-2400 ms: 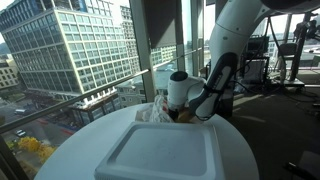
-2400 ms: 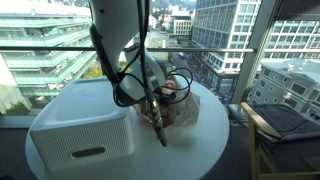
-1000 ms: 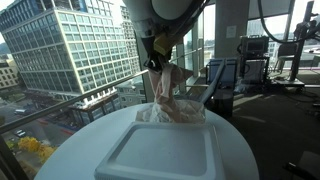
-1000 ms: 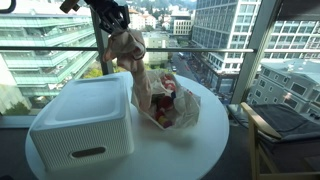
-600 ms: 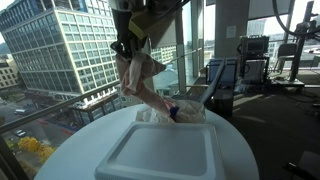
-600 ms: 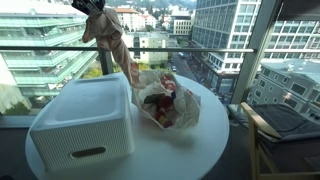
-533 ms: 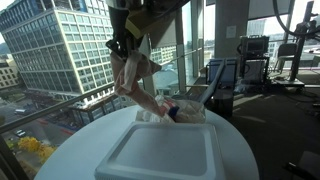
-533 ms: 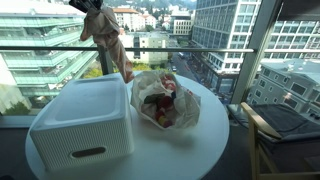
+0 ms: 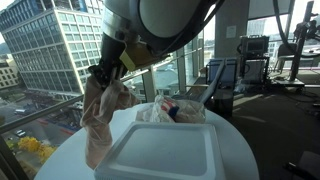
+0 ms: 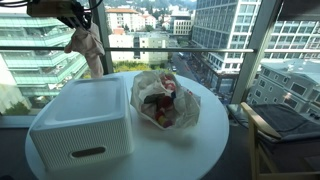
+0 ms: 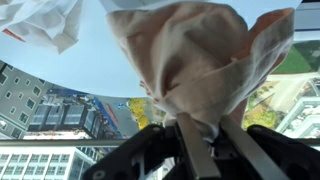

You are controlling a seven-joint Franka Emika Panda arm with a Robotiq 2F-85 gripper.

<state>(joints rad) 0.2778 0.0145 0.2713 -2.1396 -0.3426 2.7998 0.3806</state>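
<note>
My gripper [image 9: 103,77] is shut on a beige cloth [image 9: 98,118] and holds it in the air beside the white lidded bin [image 9: 163,153], out past the round table's edge. In an exterior view the gripper [image 10: 76,17] is high at the upper left with the cloth [image 10: 87,46] hanging below it, above and behind the bin [image 10: 80,120]. In the wrist view the cloth [image 11: 195,55] bunches between the fingers [image 11: 196,150] of the gripper [image 11: 213,132].
A clear plastic bag of clothes [image 10: 165,98] lies on the round white table [image 10: 180,150] next to the bin; it also shows in an exterior view [image 9: 172,111]. Windows and railings ring the table. A chair [image 10: 280,125] stands nearby.
The gripper has carried the cloth up out of the bag and swung it sideways, away from the bag and past the bin's far side; the cloth now hangs free of the bag.
</note>
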